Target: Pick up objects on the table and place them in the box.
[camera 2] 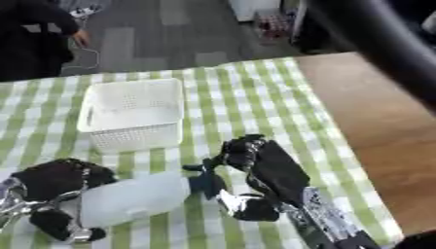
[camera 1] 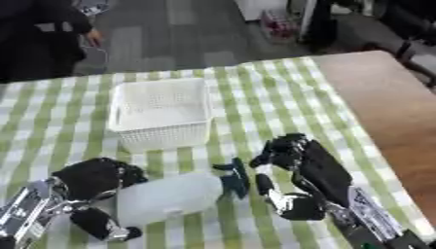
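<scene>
Near the table's (camera 1: 374,97) front edge, the left hand (camera 1: 94,182) curls around a white spray bottle (camera 1: 170,197), short of the white basket (camera 1: 162,114).

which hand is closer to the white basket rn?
Right. The right hand sits to the right of the white basket's near right corner; the left hand, curled round the white bottle, is nearer the table's front edge.

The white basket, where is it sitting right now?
The white basket stands on the green checked cloth, centre-left in the left eye view, just beyond the white bottle held by the left robot hand.
</scene>
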Robot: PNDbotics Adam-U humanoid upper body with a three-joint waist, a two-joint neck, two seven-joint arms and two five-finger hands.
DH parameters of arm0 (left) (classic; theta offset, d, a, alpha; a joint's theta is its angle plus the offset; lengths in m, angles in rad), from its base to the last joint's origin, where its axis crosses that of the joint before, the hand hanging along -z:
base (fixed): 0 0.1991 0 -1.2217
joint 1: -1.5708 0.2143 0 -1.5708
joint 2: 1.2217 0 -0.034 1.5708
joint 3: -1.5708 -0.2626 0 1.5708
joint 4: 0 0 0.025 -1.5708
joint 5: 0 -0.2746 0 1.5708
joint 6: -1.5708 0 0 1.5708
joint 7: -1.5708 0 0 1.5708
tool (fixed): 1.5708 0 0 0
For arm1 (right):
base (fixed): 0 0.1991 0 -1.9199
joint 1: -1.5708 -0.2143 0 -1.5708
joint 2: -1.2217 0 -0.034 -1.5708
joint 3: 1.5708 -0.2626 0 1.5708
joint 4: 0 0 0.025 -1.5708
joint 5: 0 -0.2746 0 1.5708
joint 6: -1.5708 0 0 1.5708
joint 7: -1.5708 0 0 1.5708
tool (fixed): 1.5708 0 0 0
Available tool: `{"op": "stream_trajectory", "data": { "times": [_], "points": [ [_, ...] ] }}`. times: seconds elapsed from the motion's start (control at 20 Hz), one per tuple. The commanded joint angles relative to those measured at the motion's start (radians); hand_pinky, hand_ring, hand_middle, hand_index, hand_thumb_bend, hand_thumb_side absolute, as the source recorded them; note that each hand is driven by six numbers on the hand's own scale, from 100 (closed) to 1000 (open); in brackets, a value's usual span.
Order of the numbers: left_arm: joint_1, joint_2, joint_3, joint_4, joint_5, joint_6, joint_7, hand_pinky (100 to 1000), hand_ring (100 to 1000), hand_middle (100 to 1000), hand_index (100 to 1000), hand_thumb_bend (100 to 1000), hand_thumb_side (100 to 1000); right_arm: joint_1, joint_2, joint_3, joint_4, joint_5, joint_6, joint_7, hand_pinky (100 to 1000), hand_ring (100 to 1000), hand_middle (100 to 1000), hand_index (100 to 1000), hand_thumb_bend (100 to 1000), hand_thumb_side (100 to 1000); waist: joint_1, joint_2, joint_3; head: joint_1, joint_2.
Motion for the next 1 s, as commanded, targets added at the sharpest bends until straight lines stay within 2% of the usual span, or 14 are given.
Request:
{"op": "stream_trajectory", "data": {
  "times": [0.05, 0.1, 0.15, 0.25, 0.3, 0.35, 0.65, 1.0],
  "points": [
    [0.003, 0.009, -0.01, 0.001, -0.026, 0.006, 0.047, 122, 162, 406, 660, 253, 1000, -0.008, -0.016, -0.005, -0.014, -0.002, -0.003, -0.004, 358, 394, 432, 604, 100, 1000, 0.0, -0.005, 0.0, 0.007, -0.004],
    [0.004, 0.01, -0.01, -0.008, -0.023, 0.006, 0.068, 100, 109, 348, 619, 233, 1000, -0.008, -0.016, -0.005, -0.014, -0.002, -0.003, -0.004, 358, 394, 432, 603, 100, 1000, 0.0, -0.005, 0.001, 0.006, -0.004],
    [0.006, 0.012, -0.011, -0.014, -0.02, 0.006, 0.087, 100, 100, 284, 553, 212, 1000, -0.008, -0.016, -0.005, -0.014, -0.001, -0.003, -0.004, 358, 394, 432, 603, 100, 1000, 0.0, -0.005, 0.001, 0.006, -0.004],
    [0.008, 0.015, -0.013, -0.025, -0.008, 0.002, 0.116, 100, 100, 194, 482, 194, 1000, -0.007, -0.015, -0.005, -0.014, 0.0, -0.003, -0.005, 358, 394, 432, 602, 100, 1000, 0.0, -0.006, 0.002, 0.006, -0.004],
    [0.008, 0.017, -0.014, -0.032, 0.0, -0.001, 0.129, 100, 100, 205, 493, 196, 1000, -0.007, -0.015, -0.005, -0.014, 0.0, -0.003, -0.006, 358, 394, 432, 602, 100, 1000, 0.0, -0.006, 0.002, 0.006, -0.004],
    [0.009, 0.019, -0.014, -0.036, 0.007, -0.003, 0.138, 100, 100, 135, 426, 198, 1000, -0.007, -0.015, -0.005, -0.014, 0.001, -0.003, -0.006, 358, 394, 431, 602, 100, 1000, -0.001, -0.006, 0.003, 0.006, -0.004],
    [0.019, 0.044, -0.009, -0.108, 0.056, -0.012, 0.158, 100, 100, 100, 367, 210, 1000, -0.005, -0.014, -0.005, -0.014, 0.003, -0.001, -0.006, 357, 394, 431, 602, 100, 1000, -0.001, -0.006, 0.006, 0.006, -0.004],
    [0.045, 0.094, 0.006, -0.278, 0.169, 0.024, 0.124, 100, 100, 100, 351, 197, 1000, -0.001, -0.011, -0.004, -0.014, 0.01, 0.002, -0.009, 357, 395, 432, 602, 100, 1000, -0.001, -0.007, 0.012, 0.003, -0.004]
  ]
}}
